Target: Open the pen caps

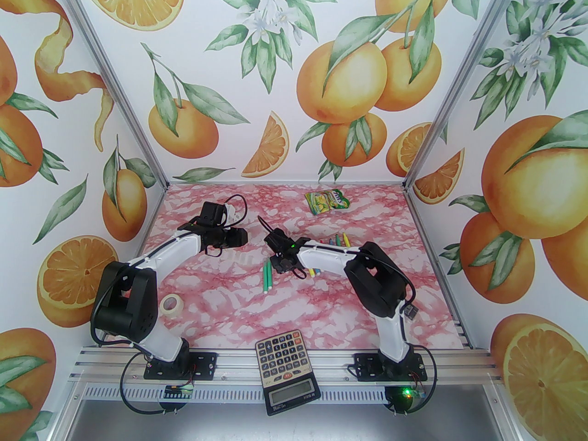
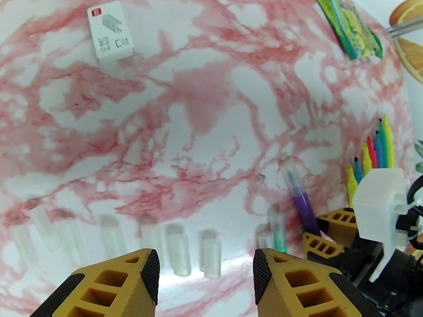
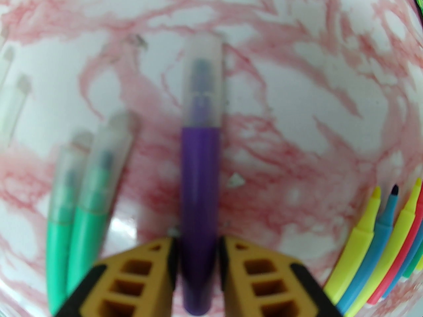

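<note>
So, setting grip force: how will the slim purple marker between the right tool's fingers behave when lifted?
The slim purple plastic marker looks rigid and light. Its smooth round barrel may slip in the right tool or roll.

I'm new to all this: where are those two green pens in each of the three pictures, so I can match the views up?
Top external: the green pens lie mid-table, beyond the calculator.
Left wrist: low, right of centre, left of the purple pen.
Right wrist: lower left, again left of the purple pen.
Shared landmark: the uncapped pens, always to their right.
</note>
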`<state>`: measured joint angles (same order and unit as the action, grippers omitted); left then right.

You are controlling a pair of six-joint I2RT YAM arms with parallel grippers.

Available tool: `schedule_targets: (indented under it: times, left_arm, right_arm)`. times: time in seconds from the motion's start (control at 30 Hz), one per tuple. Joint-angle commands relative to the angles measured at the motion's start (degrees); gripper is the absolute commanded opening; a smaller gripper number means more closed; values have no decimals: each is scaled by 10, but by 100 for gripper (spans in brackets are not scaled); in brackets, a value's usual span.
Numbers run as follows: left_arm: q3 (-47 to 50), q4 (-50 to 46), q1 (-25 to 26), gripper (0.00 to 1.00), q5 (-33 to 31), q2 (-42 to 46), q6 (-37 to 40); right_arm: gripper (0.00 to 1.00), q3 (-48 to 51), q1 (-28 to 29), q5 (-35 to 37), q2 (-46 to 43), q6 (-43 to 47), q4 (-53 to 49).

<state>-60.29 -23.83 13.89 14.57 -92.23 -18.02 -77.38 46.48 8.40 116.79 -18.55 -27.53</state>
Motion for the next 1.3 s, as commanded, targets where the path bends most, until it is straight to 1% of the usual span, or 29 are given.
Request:
schedule_targets:
  times: [0.0, 0.23, 0.53, 0.9, 1.1, 1.27]
  left_arm:
    - [9, 21, -1, 52, 18, 20, -3]
    - [9, 42, -1, 52, 52, 17, -14]
    - [14, 90, 5, 53, 110, 13, -39]
    - [21, 165, 17, 55, 187, -1, -87]
    - [14, 184, 32, 56, 195, -18, -101]
    - [17, 223, 38, 57, 213, -30, -134]
  right_arm:
    - [23, -9, 1, -6, 25, 0, -9]
    - [19, 6, -1, -24, 1, 0, 4]
    - [15, 118, -34, -158, -110, -25, 161]
    - [14, 153, -34, -205, -156, -20, 217]
    - [14, 171, -33, -219, -185, -19, 247]
    - [14, 182, -30, -216, -205, -14, 260]
